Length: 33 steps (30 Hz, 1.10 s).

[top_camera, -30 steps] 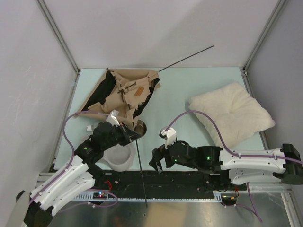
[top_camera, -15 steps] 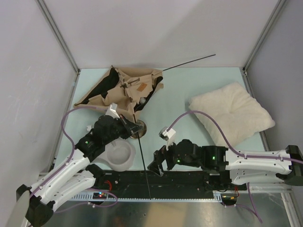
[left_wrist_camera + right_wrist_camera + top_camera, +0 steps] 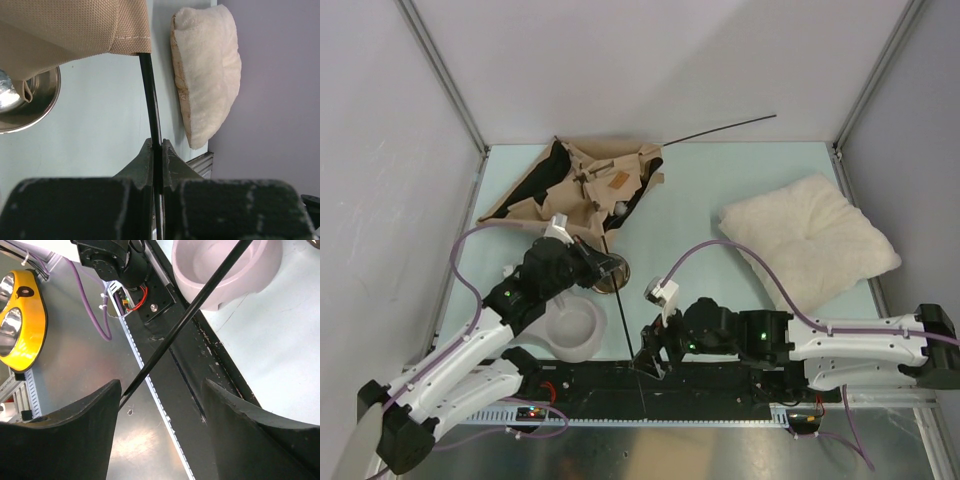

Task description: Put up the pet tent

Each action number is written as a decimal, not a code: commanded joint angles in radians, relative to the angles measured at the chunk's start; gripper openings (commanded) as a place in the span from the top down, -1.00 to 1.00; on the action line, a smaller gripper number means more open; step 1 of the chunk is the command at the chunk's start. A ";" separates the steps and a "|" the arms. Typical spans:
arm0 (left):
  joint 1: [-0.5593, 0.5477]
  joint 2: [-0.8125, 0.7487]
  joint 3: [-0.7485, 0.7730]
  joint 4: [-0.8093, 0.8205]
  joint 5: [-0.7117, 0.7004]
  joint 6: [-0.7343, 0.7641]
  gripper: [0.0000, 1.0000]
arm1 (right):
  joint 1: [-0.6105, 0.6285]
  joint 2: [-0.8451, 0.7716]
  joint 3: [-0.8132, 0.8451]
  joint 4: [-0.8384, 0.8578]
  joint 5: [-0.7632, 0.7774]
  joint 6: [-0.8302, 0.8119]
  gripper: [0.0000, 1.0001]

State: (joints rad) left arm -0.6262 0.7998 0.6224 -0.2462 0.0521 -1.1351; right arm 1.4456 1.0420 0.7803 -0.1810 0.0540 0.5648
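Observation:
The pet tent (image 3: pixel 582 188) lies collapsed at the back left, tan fabric with black lining and a brown label patch (image 3: pixel 617 181). One thin black pole (image 3: pixel 625 330) runs from the tent toward the near edge. My left gripper (image 3: pixel 607 268) is shut on it just below the fabric hem; in the left wrist view the jaws (image 3: pixel 157 150) clamp the pole under the tent fabric (image 3: pixel 75 30). My right gripper (image 3: pixel 650 358) is open at the pole's near end. In the right wrist view the pole (image 3: pixel 165 347) crosses between its spread fingers (image 3: pixel 65 440), untouched. A second pole (image 3: pixel 720 130) sticks out past the back edge.
A cream fluffy pillow (image 3: pixel 810 240) lies at the right, also in the left wrist view (image 3: pixel 205 70). The white plastic bowl (image 3: pixel 570 330) sits under my left arm, with a steel bowl (image 3: pixel 613 273) beside the gripper. The black base rail (image 3: pixel 720 385) runs along the near edge.
My left gripper has moved away from the bases with the pole, and the tent fabric has shifted back. My right gripper has moved toward the near edge, up to the pole's near end.

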 commanded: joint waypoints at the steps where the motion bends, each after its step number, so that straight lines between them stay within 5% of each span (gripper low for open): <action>1: -0.008 0.021 0.076 0.096 -0.049 -0.005 0.99 | 0.008 0.033 0.051 0.020 0.000 -0.005 -0.36; 14: -0.009 0.068 0.102 0.101 -0.094 0.004 1.00 | 0.006 0.058 0.084 -0.061 0.024 0.015 0.24; 25: -0.010 0.093 0.133 0.104 -0.108 0.029 0.99 | 0.007 0.079 0.084 -0.109 -0.010 0.025 0.04; 33: -0.009 0.102 0.139 0.104 -0.104 0.037 0.99 | 0.013 0.069 0.084 -0.129 0.011 0.034 0.92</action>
State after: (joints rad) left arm -0.6357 0.9062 0.7139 -0.2195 -0.0002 -1.1362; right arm 1.4483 1.1164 0.8272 -0.3035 0.0635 0.6094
